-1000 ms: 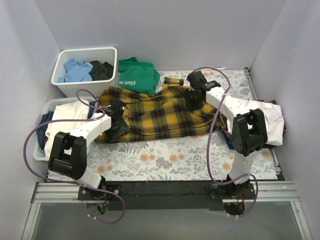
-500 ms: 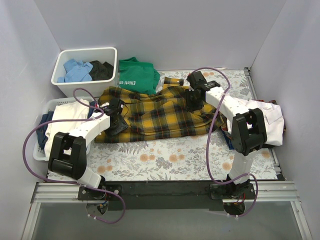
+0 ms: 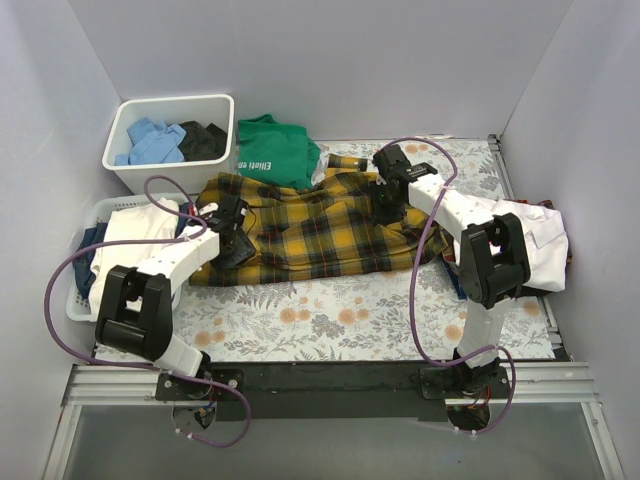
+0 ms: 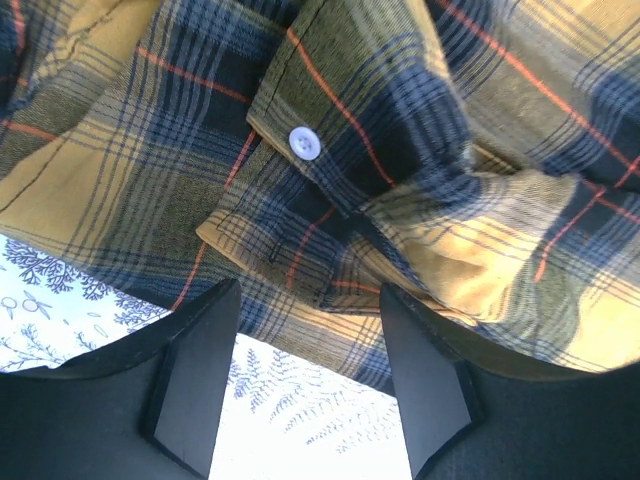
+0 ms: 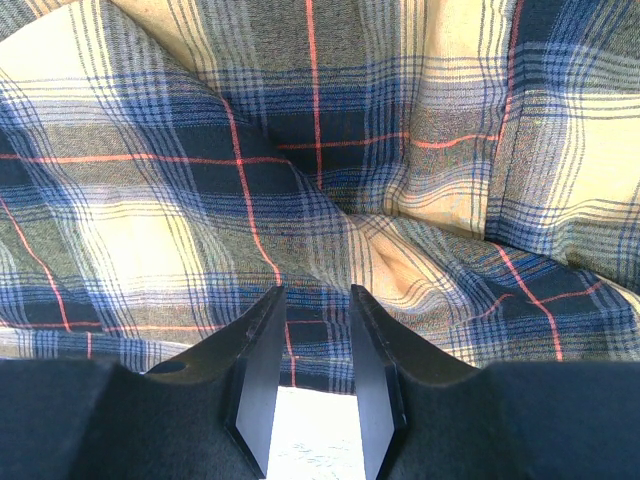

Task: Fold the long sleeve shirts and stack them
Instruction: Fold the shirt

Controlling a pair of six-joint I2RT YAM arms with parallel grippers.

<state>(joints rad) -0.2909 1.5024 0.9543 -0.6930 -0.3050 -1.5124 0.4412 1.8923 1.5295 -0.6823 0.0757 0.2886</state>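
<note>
One plaid shirt (image 3: pixel 320 235) | one white shirt (image 3: pixel 545 245) | one green T-shirt (image 3: pixel 275 145)

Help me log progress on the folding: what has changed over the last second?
Little. The left tool crept slightly away from the bases along the plaid shirt at its left edge, jaws open. The right tool and its arm barely moved. No grasp or release shows. The plaid shirt, white shirt and green T-shirt stayed put.

flannel shirt (image 3: pixel 320 235) mid-table, T-shirt (image 3: pixel 272 148) behind it, bin (image 3: pixel 140 174) far left
</note>
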